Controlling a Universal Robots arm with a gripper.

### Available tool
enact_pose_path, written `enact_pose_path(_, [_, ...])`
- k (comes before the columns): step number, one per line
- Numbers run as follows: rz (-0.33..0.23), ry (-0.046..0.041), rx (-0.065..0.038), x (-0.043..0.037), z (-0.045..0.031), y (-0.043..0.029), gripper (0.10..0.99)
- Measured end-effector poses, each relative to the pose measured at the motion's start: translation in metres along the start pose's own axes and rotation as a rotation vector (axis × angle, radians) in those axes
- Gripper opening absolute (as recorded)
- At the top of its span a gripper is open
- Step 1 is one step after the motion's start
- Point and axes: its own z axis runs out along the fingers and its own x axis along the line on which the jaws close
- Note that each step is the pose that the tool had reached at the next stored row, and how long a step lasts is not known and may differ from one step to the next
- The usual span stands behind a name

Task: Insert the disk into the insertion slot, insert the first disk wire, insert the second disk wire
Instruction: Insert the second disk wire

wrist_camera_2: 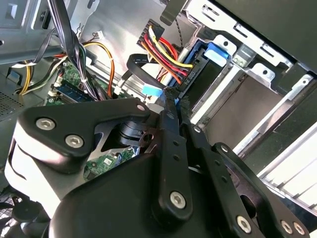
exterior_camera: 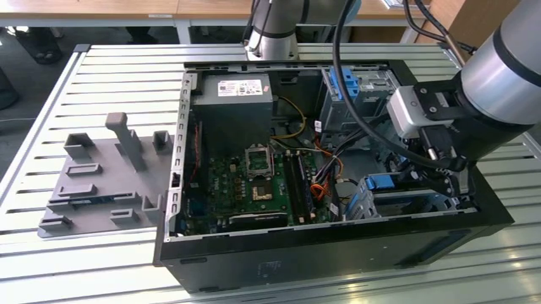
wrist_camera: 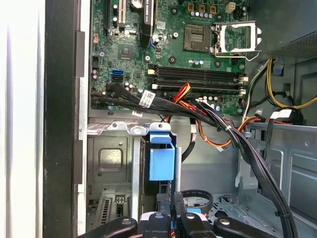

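An open black desktop computer case (exterior_camera: 338, 250) lies on its side on a slatted white metal counter (exterior_camera: 110, 69), its green motherboard (exterior_camera: 253, 183) facing up. The silver robot arm (exterior_camera: 507, 69) reaches in from the exterior view's right, and its black end effector (exterior_camera: 439, 180) hangs over the near right corner of the case, just above the insertion slot, a low cage of light grey sheet metal (exterior_camera: 397, 202).

The disk (wrist_camera: 161, 158) sits down in that cage, standing on edge; its bright blue plastic carrier and tab show in both wrist views, and again as a blue patch in the exterior view (exterior_camera: 382, 182).

In the first wrist view the black fingertips (wrist_camera: 164, 206) stand pressed together just near of the blue tab, with something small and blue just to the right of them; I cannot tell exactly what it is. In the second wrist view the same narrow fingers (wrist_camera_2: 171, 116) meet at a light blue flat connector (wrist_camera_2: 152, 91) beside the drive's end, where a bundle of red, yellow and black wires (wrist_camera_2: 166, 54) and a flat black cable (wrist_camera_2: 136, 64) come together.

On the exterior view's left, apart from the case, a grey plastic fixture tray (exterior_camera: 106, 183) with upright posts rests on the counter.
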Motion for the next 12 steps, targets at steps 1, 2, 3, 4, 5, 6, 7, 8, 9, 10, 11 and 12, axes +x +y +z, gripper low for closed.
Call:
enact_pose_path(1, [0.0, 0.0, 0.0, 0.0, 0.0002, 0.0, 0.149])
enact_pose_path(2, [0.0, 0.0, 0.0, 0.0001, 0.0004, 0.0, 0.149])
enact_pose_path(3, [0.0, 0.0, 0.0, 0.0001, 0.0006, 0.0, 0.149])
enact_pose_path(4, [0.0, 0.0001, 0.0, 0.0002, 0.0008, 0.0, 0.149])
enact_pose_path(5, [0.0, 0.0, 0.0, 0.0002, 0.0011, 0.0001, 0.149])
enact_pose_path(6, [0.0, 0.0, 0.0, 0.0003, 0.0014, 0.0001, 0.149])
enact_pose_path(7, [0.0, 0.0001, 0.0, 0.0003, 0.0016, 0.0001, 0.149])
enact_pose_path(8, [0.0, 0.0001, 0.0, 0.0003, 0.0018, 0.0001, 0.149])
enact_pose_path(9, [0.0, 0.0001, 0.0, 0.0004, 0.002, 0.0001, 0.149])
enact_pose_path(10, [0.0, 0.0002, 0.0, 0.0004, 0.0023, 0.0001, 0.149])
enact_pose_path(11, [0.0, 0.0, 0.0, 0.0005, 0.0026, 0.0001, 0.149])
enact_pose_path(12, [0.0, 0.0, 0.0, 0.0006, 0.003, 0.0001, 0.149])
